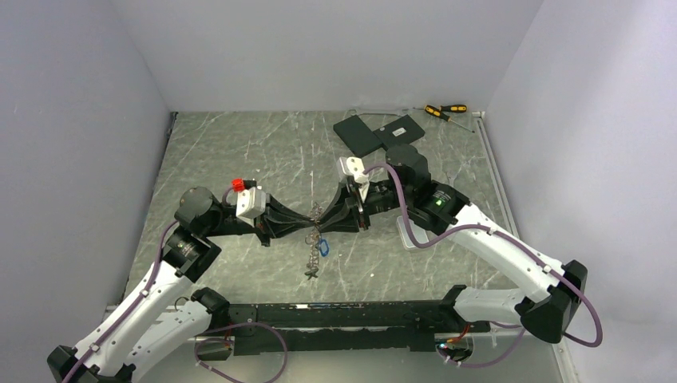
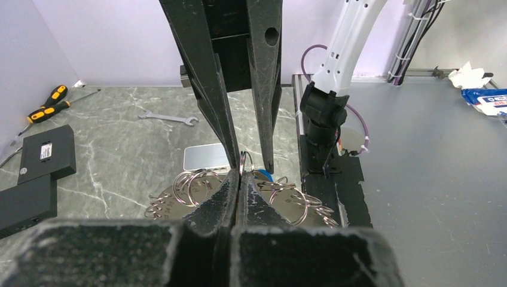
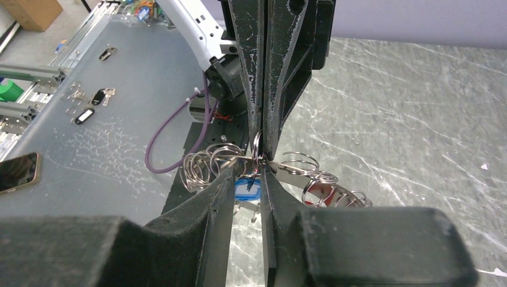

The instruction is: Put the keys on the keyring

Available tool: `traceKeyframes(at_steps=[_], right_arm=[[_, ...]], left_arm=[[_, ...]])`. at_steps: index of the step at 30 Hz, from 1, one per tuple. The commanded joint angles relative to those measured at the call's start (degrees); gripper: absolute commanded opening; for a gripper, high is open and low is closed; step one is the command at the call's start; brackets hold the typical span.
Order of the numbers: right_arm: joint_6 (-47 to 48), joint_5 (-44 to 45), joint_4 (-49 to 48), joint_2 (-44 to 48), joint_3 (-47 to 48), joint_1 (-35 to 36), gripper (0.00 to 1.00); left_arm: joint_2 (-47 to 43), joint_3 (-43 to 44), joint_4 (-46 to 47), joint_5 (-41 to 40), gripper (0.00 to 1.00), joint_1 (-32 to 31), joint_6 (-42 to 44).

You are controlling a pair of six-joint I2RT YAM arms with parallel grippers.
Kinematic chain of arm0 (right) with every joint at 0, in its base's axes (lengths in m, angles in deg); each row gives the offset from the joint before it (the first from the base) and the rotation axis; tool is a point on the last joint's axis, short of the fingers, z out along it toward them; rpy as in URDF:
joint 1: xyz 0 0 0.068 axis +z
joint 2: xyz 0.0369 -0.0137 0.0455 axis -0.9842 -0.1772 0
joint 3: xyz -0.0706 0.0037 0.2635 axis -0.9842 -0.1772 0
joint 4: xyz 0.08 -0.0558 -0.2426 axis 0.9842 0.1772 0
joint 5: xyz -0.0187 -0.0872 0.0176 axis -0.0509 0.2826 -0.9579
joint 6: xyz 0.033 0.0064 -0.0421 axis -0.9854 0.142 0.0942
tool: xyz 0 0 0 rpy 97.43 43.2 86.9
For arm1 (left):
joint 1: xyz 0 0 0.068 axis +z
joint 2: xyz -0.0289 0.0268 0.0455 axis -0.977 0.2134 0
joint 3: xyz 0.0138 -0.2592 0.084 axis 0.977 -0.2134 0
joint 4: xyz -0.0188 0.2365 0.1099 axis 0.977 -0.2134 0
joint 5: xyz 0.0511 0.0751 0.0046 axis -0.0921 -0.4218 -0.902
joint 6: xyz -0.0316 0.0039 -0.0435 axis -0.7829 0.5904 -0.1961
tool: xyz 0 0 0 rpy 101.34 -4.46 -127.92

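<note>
The keyring (image 1: 317, 214) is a metal band strung with many small split rings, held up between both grippers at the table's middle. It shows in the left wrist view (image 2: 191, 188) and the right wrist view (image 3: 206, 164). A blue-tagged key (image 1: 324, 246) hangs below it (image 2: 263, 175) (image 3: 247, 188), with more keys dangling under it. Something red shows behind the rings. My left gripper (image 1: 308, 220) (image 2: 240, 177) is shut on a small ring of the keyring. My right gripper (image 1: 324, 220) (image 3: 247, 171) faces it, jaws apart, straddling that ring.
Two yellow-and-black screwdrivers (image 1: 445, 110) (image 2: 48, 103) lie at the back. Black boxes (image 1: 379, 132) (image 2: 36, 173) sit near them. A wrench (image 2: 167, 117) and a pale slab (image 2: 206, 156) lie on the marble top. Loose keys (image 3: 98, 95) and a phone (image 3: 18, 170) lie off the table.
</note>
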Motion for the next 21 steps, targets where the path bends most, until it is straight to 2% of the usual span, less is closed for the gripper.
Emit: traceKeyframes(at_steps=[1, 10, 17, 21], right_arm=[[0.95, 0.29, -1.01, 0.75, 2.76, 0.28, 0.25], [2.76, 2.4, 2.01, 1.19, 3.32, 0.28, 0.26], [3.85, 2.68, 4.11, 0.88, 4.29, 0.28, 0.06], [4.06, 3.03, 4.82, 0.55, 4.4, 0.28, 0.0]], left_arm=[[-0.34, 0.13, 4.21, 0.99, 0.0, 0.39, -0.54], [-0.52, 0.13, 4.18, 1.03, 0.0, 0.48, -0.72], [-0.74, -0.03, 4.66, 0.87, 0.0, 0.48, -1.07], [-1.03, -0.21, 5.32, 0.65, 0.0, 0.55, -1.56]])
